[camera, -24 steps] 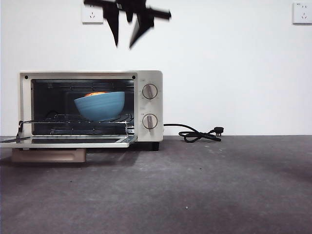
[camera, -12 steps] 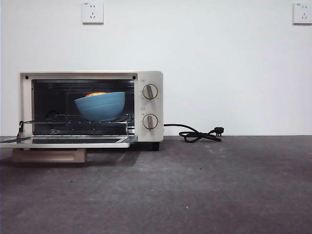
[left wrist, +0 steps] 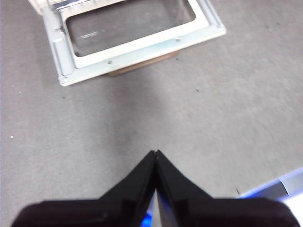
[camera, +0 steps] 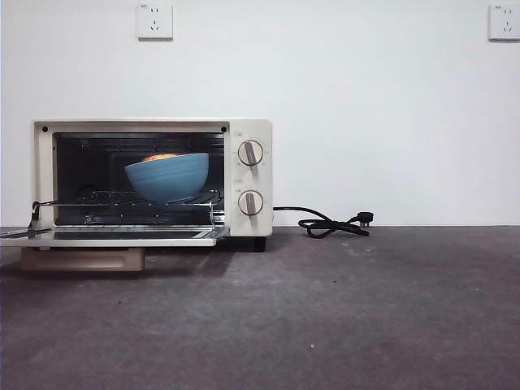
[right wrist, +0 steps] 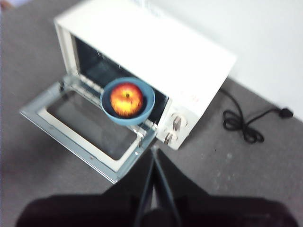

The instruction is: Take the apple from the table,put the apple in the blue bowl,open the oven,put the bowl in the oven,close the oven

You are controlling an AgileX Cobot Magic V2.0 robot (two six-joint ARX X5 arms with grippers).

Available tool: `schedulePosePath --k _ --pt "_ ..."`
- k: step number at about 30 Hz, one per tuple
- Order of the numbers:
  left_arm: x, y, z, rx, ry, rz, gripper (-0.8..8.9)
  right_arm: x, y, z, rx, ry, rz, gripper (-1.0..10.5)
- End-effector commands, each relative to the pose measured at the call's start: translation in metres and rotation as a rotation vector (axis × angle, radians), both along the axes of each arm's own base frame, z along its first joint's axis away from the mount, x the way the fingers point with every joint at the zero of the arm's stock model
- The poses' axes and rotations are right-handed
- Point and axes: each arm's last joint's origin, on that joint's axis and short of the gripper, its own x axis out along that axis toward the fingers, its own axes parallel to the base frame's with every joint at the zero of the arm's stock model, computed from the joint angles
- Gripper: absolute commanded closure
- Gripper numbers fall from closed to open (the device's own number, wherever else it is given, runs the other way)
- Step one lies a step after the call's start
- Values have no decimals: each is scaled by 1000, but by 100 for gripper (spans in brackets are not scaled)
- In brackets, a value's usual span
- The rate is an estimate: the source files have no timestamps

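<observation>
We see our right gripper (right wrist: pixel 154 150) with its jaws pressed together on nothing, hanging high above the table (right wrist: pixel 246 175). Just ahead of its tips and well below stands the oven (right wrist: pixel 156 52), its door (right wrist: pixel 87 130) folded down flat toward the gripper. The bowl (right wrist: pixel 127 101) sits at the mouth of the oven on the wire rack, partly past the opening, and the apple (right wrist: pixel 126 100) lies inside the bowl. Beyond the knobs (right wrist: pixel 173 130), off to one side of the gripper, the black cord (right wrist: pixel 246 127) coils on the table by the wall.

Our left gripper (left wrist: pixel 155 152) also has its jaws closed tip to tip, empty, above bare table (left wrist: pixel 94 142). Ahead of it and well apart lies the lowered door (left wrist: pixel 137 45), with the tan handle (left wrist: pixel 142 65) showing under its near edge.

From the front we see neither arm. The oven (camera: pixel 248 130) stands open, the bowl (camera: pixel 167 175) rests on the rack, and only the top of the apple (camera: pixel 159 157) peeks over the rim. Two sockets (camera: pixel 154 20) sit on the wall.
</observation>
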Motion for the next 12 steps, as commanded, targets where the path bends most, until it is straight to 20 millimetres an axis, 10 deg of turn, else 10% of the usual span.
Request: schedulePosePath --k 1,12 --pt "8 3 -11 25 25 29 822 -23 -28 17 10 -32 26 963" --pt "60 31 -80 -222 168 132 823 -95 -140 -11 32 -2 -111 958"
